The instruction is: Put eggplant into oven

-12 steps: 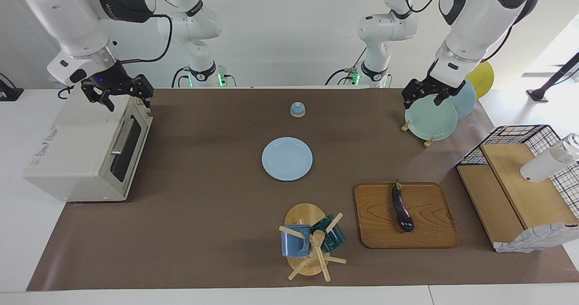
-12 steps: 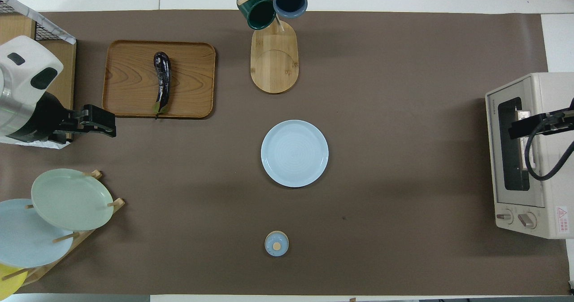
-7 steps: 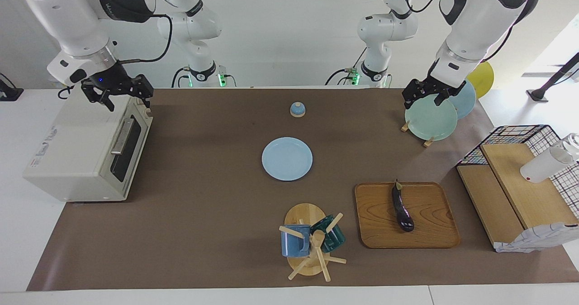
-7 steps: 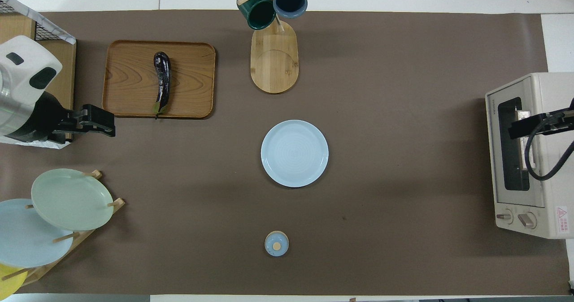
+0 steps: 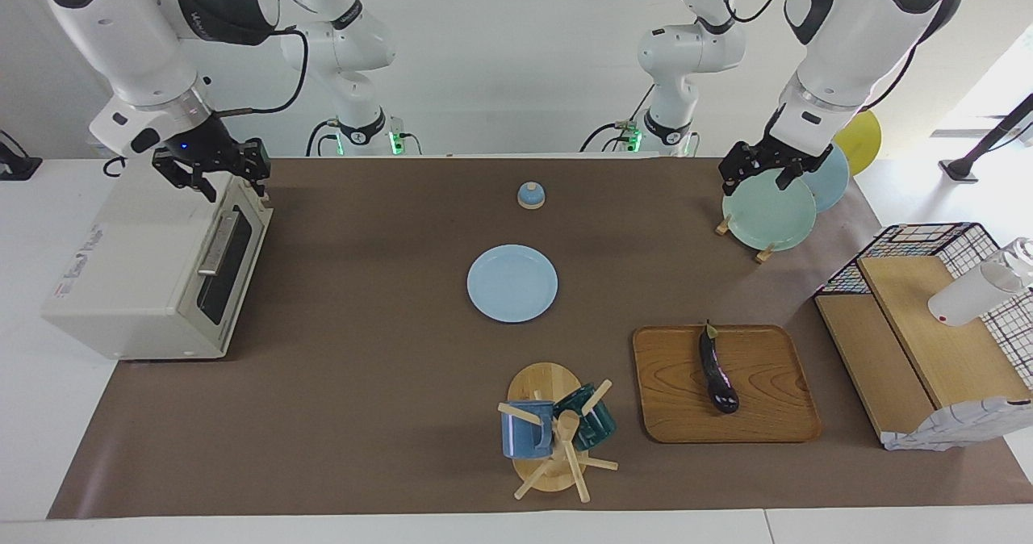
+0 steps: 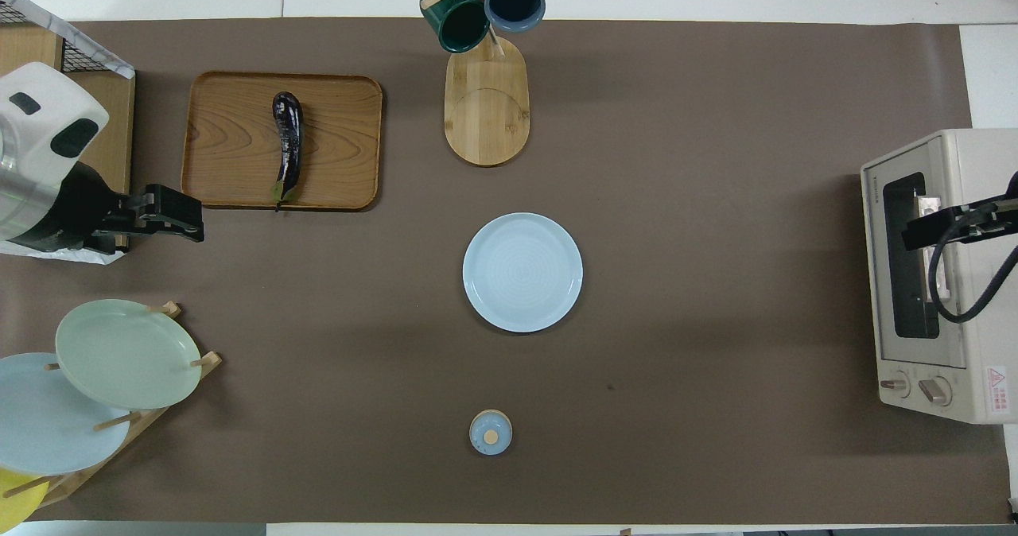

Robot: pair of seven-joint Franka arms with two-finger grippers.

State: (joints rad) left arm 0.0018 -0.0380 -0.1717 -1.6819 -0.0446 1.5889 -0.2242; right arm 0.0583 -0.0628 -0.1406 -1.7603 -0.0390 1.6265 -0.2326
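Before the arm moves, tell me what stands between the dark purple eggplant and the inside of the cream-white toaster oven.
The oven's dark glass door is shut. The eggplant lies on the wooden tray; nothing else visibly blocks it.

Lighting: bright, even and diffuse in both views. Strongest source: daylight entering at the right edge of the facing view, where the floor washes out to white.
Shadows: soft and short; a faint one beside the wooden tray (image 5: 726, 382), another under the oven (image 5: 153, 269) at left.
Glare: small highlights along the glossy eggplant (image 6: 287, 145); the brown mat (image 6: 676, 281) is matte.
Sharpness: both views crisp throughout; no motion blur. Straight table edges show little distortion.
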